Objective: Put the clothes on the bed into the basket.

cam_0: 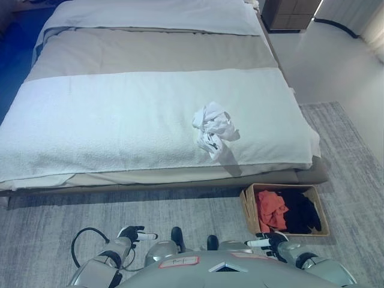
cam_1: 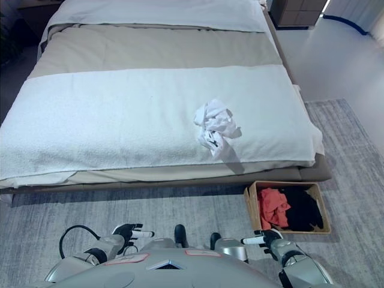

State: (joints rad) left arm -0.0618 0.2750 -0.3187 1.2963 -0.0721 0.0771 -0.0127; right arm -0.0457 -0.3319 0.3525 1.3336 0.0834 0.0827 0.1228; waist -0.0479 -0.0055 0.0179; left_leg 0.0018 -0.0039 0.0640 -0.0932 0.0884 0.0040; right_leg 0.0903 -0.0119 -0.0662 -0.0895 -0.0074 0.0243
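Looking down at the basket (cam_0: 250, 209) first: it sits on the grey rug (cam_0: 72, 216) just off the foot edge of the bed (cam_0: 120, 114), toward our right side, and it's got two things in it already, an orange-red garment (cam_0: 271, 210) on the left half and a black garment (cam_0: 302, 211) filling the right half. Both sit below the rim as far as we can tell

Up on the bed there's one crumpled white garment (cam_1: 216, 128) with some dark marks on it, lying on the white blanket (cam_1: 108, 120) near the foot edge, right of centre and up and to the left from the basket. Blanket corner hangs over the bed's right side. Lots of open rug between us and the bed frame, and bare pale floor (cam_0: 324, 66) off to the right past the rug's edge. A dark nightstand (cam_0: 288, 15) stands at the far right corner by the head of the bed

Our left hand (cam_0: 133, 234) is low at the bottom left, fingers relaxed and apart, holding nothing. Our right hand (cam_1: 264, 239) is low at the bottom right, just this side of the basket, fingers stretched out, also empty
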